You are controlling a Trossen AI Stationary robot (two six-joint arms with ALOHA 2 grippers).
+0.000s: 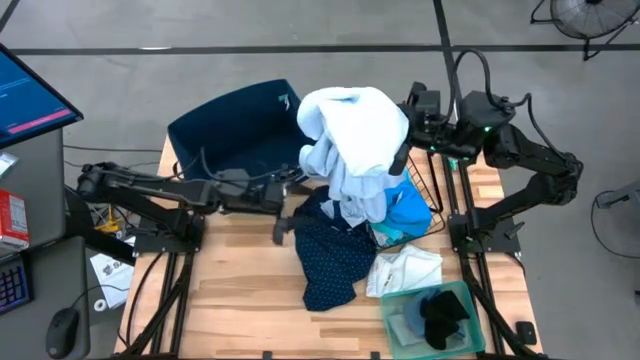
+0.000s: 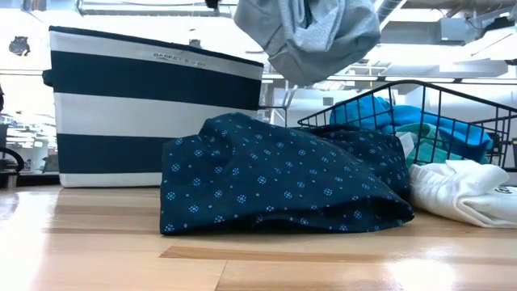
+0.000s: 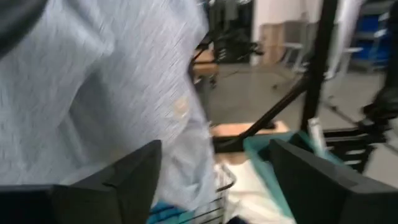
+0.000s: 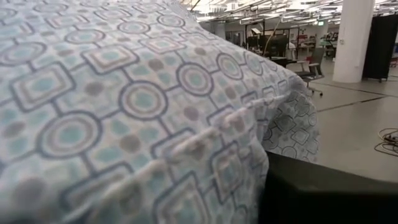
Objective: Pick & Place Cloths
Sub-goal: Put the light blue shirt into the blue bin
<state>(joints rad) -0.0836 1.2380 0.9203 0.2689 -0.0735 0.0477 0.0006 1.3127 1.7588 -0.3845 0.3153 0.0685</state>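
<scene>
**Pale cloth hoisted high above a crowded worktop**

Nearest me, at the front edge of the pale wooden worktop (image 1: 240, 290), sits one translucent green tray (image 1: 470, 335) with a black cloth (image 1: 441, 315) and a grey cloth (image 1: 405, 322) lying in it. Just behind it a white cloth (image 1: 405, 270) is spread on the wood, and beside that lies one dotted navy cloth (image 1: 330, 255), heaped in loose folds. Further in stands one black wire basket (image 2: 452, 101) with a turquoise cloth (image 1: 410, 212) bundled inside.

Above the middle hangs a big pale blue cloth (image 1: 350, 135), lifted clear of the worktop with its lower folds dangling over the navy one. The right claw (image 1: 402, 155) comes in from the right side, arm bent at the elbow, and is at the cloth's edge; the patterned fabric covers its own camera, but its fingers are shut on the cloth. The left arm stretches high across from the left, and the left claw (image 1: 283, 222) is spread wide open with nothing between its fingers, close beside the hanging cloth.

At the back left stands one navy bin (image 1: 235, 130) with white stripes. Beyond lies grey concrete floor, a fan (image 1: 590, 18) in the far corner and a monitor (image 1: 30, 95) off to the left.
</scene>
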